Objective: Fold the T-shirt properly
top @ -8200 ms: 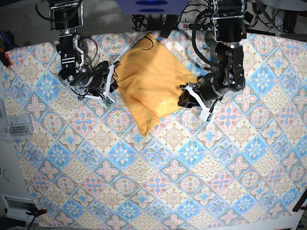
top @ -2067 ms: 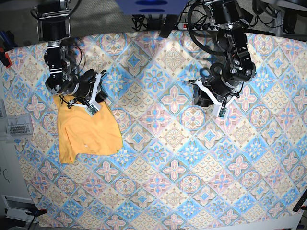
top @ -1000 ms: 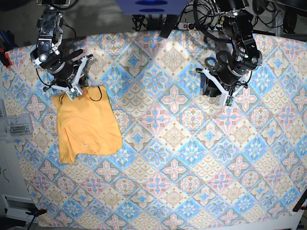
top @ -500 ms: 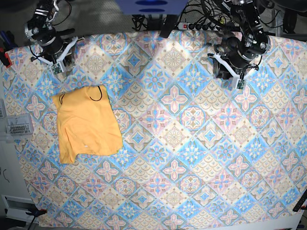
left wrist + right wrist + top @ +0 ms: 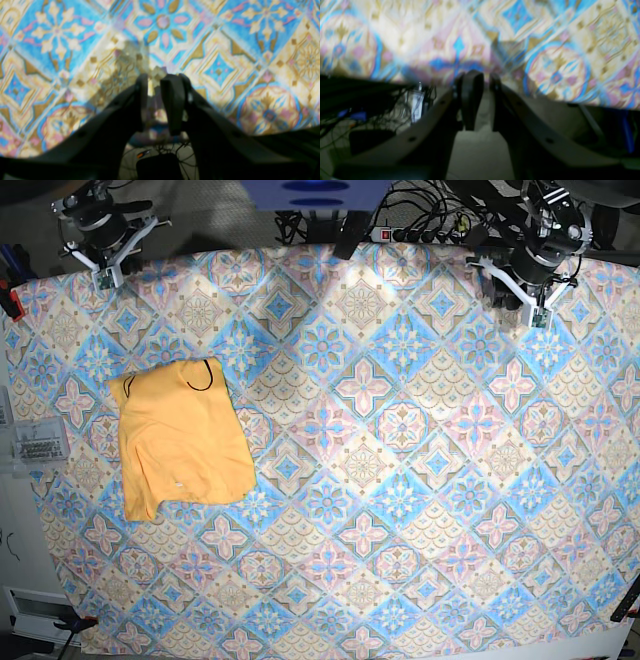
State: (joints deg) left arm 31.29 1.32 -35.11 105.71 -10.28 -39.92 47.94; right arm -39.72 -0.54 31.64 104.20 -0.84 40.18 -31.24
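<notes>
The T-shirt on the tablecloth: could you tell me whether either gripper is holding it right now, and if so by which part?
Nothing is held. The T-shirt lies folded on the tablecloth, far from both the left gripper and the right gripper, whose narrow gaps are empty.

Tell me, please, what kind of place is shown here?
Probably a robotics lab or workshop: a table under a patterned tablecloth with two robot arms at its far edge, a power strip with tangled cables behind, and a folded T-shirt.
</notes>
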